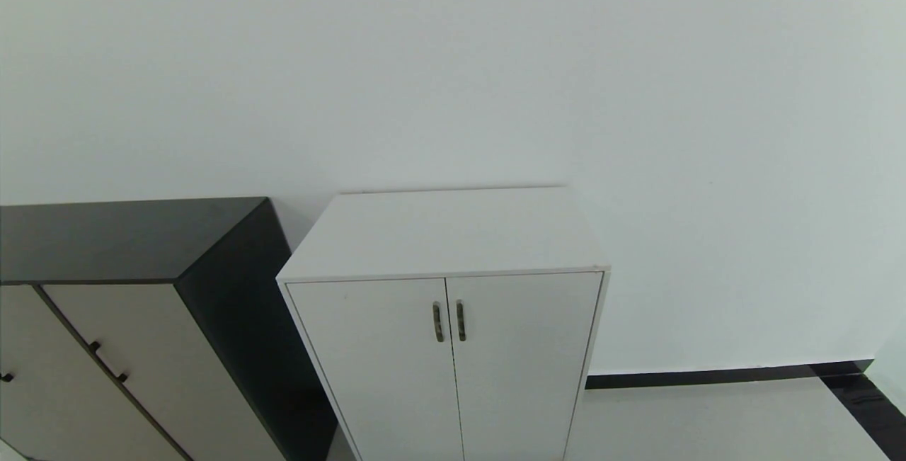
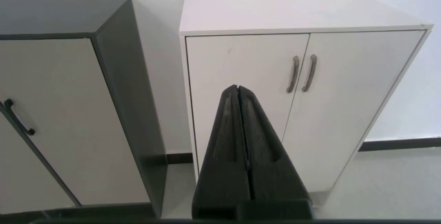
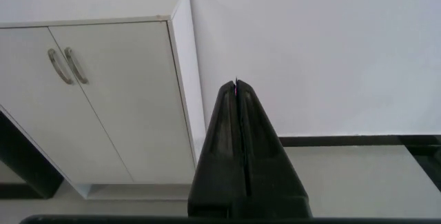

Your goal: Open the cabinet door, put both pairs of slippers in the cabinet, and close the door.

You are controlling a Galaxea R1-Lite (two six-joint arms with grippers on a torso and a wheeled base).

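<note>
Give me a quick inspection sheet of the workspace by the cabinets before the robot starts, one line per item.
Surface: pale floor to the right of the cabinets.
Job's things: white cabinet against the wall, both doors shut, two handles side by side at the middle seam.
Clutter: nothing seen.
Grippers: left gripper shut, holding nothing, off the cabinet front; right gripper shut, holding nothing, also clear of the cabinet.
Cables: nothing seen.
Surroundings: dark cabinet with pale doors to the left of the white one; plain white wall; black baseboard along the floor.
</note>
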